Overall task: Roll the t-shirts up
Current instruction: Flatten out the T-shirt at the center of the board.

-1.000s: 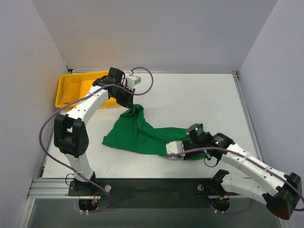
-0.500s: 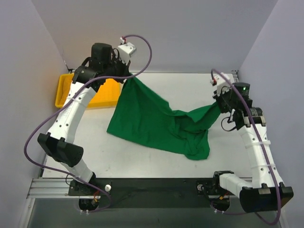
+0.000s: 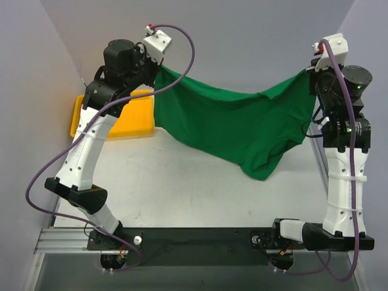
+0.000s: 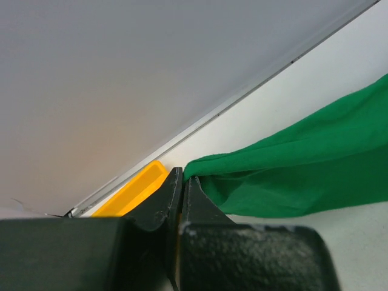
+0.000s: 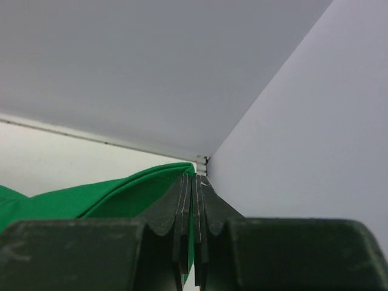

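Left gripper (image 3: 156,71) and right gripper (image 3: 308,77) are holding the plain bright green thin-fabric t-shirt (image 3: 230,124) stretched between them, high above the white tabletop (image 3: 182,188), both sets of jaws pinching its upper edge

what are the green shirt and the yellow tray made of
The plain green short-sleeved t-shirt looks like thin, soft, matte fabric, probably knit: it hangs sagging and creased. The yellow rectangular tray looks like smooth rigid plastic: straight moulded rim.
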You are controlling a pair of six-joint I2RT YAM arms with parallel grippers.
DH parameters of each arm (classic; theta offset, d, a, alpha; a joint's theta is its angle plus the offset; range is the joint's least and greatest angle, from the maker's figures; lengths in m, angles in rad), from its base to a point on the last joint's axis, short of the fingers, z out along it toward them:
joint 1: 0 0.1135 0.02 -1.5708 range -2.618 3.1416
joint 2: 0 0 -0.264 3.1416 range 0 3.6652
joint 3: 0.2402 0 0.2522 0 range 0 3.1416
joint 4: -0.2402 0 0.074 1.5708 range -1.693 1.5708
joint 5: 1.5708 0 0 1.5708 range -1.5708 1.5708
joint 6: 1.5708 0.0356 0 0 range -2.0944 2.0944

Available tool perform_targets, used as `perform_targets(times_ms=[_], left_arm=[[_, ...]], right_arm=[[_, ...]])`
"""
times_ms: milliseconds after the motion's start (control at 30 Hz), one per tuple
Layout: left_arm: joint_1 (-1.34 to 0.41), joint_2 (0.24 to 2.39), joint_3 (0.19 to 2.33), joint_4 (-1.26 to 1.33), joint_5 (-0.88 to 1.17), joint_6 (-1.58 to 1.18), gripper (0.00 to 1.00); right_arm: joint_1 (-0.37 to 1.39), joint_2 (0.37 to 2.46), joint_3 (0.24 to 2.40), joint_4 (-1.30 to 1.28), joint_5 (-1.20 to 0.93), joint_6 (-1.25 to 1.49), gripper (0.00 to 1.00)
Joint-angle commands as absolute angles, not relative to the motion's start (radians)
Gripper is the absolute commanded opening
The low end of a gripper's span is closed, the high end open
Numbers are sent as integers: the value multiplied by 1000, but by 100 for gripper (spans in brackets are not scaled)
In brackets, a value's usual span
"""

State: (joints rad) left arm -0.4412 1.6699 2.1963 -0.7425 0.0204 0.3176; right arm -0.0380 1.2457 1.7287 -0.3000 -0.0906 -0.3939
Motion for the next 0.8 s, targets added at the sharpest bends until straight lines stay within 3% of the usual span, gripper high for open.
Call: perform_targets(times_ms=[0, 400, 767], left_arm=[[-460, 1623, 2235, -646, -86, 362, 0], [-479, 1419, 2135, -611, -124, 384, 0], [-450, 1238, 2146, -617, -45, 371, 0]], right_arm=[[-41, 1239, 1830, -218, -64, -440, 0], [-43, 1062, 1861, -225, -133, -557, 0], [-43, 999, 2092, -256, -179, -561, 0]])
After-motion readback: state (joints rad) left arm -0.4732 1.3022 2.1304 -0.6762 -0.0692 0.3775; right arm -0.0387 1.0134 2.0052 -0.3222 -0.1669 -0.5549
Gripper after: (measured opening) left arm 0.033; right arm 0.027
